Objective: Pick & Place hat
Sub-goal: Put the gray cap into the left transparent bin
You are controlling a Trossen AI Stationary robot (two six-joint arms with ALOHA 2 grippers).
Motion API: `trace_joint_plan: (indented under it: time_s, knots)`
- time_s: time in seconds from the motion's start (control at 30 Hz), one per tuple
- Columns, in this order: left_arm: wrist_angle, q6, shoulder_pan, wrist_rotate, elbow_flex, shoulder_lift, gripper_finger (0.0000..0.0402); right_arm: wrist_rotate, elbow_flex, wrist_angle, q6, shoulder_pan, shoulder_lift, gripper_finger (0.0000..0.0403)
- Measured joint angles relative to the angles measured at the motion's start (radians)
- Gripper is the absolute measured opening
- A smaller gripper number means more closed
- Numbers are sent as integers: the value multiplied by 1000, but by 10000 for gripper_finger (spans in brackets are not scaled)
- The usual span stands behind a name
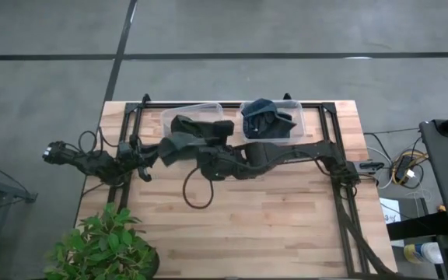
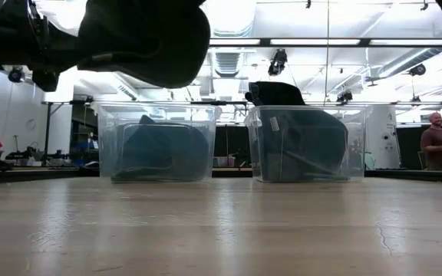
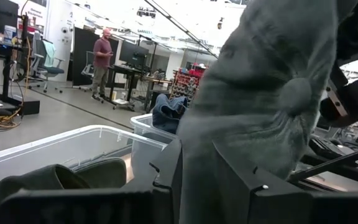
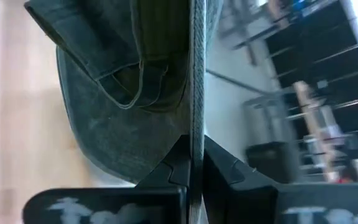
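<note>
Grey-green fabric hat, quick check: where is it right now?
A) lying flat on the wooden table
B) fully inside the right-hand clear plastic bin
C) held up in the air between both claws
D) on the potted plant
C: the grey-green fabric hat hangs off the table, clamped in the right claw and in the left claw, beside the left clear plastic bin.

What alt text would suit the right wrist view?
The right claw is shut on the thin edge of a dark grey-green hat, which fills much of the picture's upper left. A light wooden table blurs on one side, the room on the other.
</note>
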State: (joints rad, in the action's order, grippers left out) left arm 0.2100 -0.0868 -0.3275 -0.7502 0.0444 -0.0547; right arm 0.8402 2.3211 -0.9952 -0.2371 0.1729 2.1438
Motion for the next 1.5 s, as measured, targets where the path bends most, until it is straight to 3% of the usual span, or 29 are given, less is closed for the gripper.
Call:
trace_joint_plan:
  time_s: [0.23,0.4,0.77,1.0,1.13,1.27,1.5]
  knots:
    - [0,0,0,0,0,0,80,51,0,135,-186,-51,-4,12]
    - [-1,0,-1,1,0,0,80,50,0,146,-229,-120,-4,12]
    - [-1,0,0,1,0,0,80,-252,-18,125,-199,-286,-2,12]
    - [19,1,0,2,0,0,80,-324,-51,69,-135,-350,0,12]
    - [60,1,0,22,0,0,80,-506,-84,77,-155,-371,0,12]
    - [73,12,0,106,0,0,80,-511,-120,93,-164,-373,0,12]
    - [78,12,0,104,0,0,80,-510,-168,108,-183,-386,0,12]
